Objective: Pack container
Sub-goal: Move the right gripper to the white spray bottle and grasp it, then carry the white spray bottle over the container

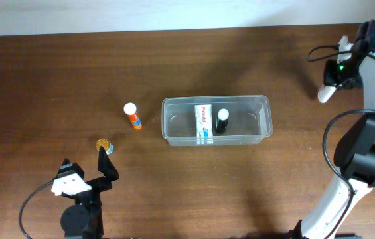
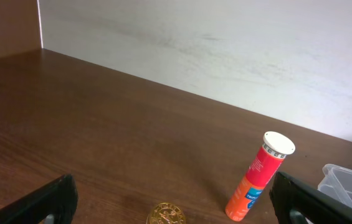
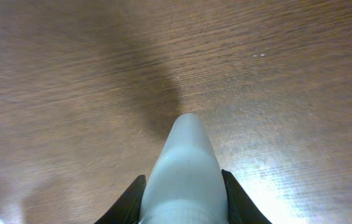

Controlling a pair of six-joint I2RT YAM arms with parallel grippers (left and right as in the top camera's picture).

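Faintly, "Panadol" on white box (image 1: pixel 203 123) inside container (image 1: pixel 240 99).

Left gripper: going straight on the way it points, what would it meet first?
Most likely the wall at the back, passing above the small gold-topped object, just ahead between the open fingers of the left gripper; the orange tube stands farther off, to the right.

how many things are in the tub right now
2: a white box lying near the middle of the tub, and a black bottle just beside it in the overhead view. None looks hidden.
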